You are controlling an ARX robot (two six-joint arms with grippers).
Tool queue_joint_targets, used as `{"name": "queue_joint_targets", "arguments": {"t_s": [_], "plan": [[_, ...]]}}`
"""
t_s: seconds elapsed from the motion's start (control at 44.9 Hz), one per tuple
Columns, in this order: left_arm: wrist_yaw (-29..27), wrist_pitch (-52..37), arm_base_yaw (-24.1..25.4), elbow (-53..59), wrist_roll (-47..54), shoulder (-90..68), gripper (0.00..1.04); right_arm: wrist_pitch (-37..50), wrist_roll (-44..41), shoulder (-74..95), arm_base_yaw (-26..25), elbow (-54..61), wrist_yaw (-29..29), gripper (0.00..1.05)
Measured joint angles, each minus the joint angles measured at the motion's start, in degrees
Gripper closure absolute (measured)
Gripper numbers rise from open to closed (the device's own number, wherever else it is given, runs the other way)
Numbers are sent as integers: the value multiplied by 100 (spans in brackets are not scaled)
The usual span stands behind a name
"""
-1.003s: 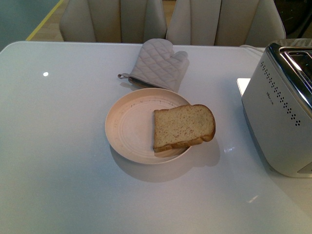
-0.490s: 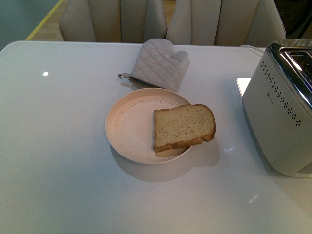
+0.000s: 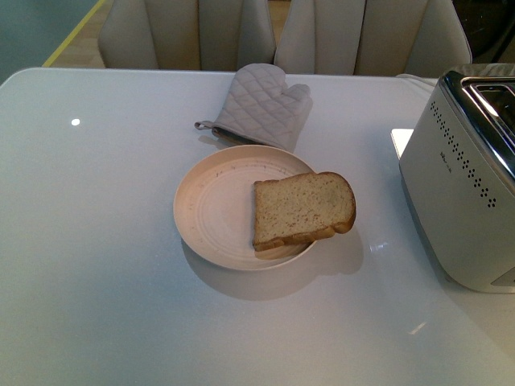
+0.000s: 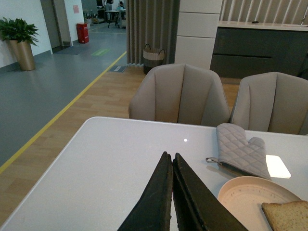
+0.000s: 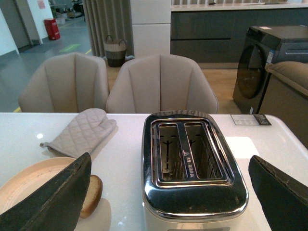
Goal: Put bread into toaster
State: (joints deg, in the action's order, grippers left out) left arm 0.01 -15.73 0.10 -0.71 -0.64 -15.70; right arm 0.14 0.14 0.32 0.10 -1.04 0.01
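Left gripper (image 4: pixel 172 192) has its black fingers pressed together, empty; right gripper (image 5: pixel 169 161) is spread wide, empty, facing the boxy white, chrome-topped toaster (image 5: pixel 192 198). Nothing has shifted in the last second: the tan speckled bread slice (image 3: pixel 304 209) lies on the round pale plate (image 3: pixel 208 201), overhanging its rim toward the toaster, so pickup hasn't begun. Front view crops the toaster and shows neither arm; its slots seem empty, though dim.

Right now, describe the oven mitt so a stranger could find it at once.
On the white table, find the round pale plate near the middle, holding the bread. Just beyond the plate's far rim, toward the chairs, lies the oven mitt. It is the only soft thing there: grey, quilted, flat, with a thumb.
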Motion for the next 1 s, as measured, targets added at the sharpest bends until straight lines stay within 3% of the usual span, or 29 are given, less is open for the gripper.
{"name": "queue_joint_targets", "arguments": {"t_s": [0.379, 0.468, 0.579, 0.691, 0.758, 0.847, 1.003], "plan": [[-2, 538, 0, 0, 0, 540, 102, 0, 0, 0, 0, 0, 0, 9], [0, 1423, 0, 0, 2, 1231, 102, 0, 2, 0, 0, 0, 0, 9], [-2, 1554, 0, 0, 2, 1523, 102, -13, 2, 11, 0, -4, 0, 9], [2, 1565, 0, 0, -2, 1541, 101, -2028, 354, 1325, 431, -774, 516, 9], [-2, 1565, 0, 0, 2, 1539, 87, -2028, 518, 1871, 890, -807, 726, 9], [-2, 1565, 0, 0, 2, 1541, 67, -1392, 763, 2638, 1473, -1058, 831, 9], [-2, 1565, 0, 0, 2, 1539, 36, -153, 1329, 4529, 1818, -1853, 601, 9]]}}
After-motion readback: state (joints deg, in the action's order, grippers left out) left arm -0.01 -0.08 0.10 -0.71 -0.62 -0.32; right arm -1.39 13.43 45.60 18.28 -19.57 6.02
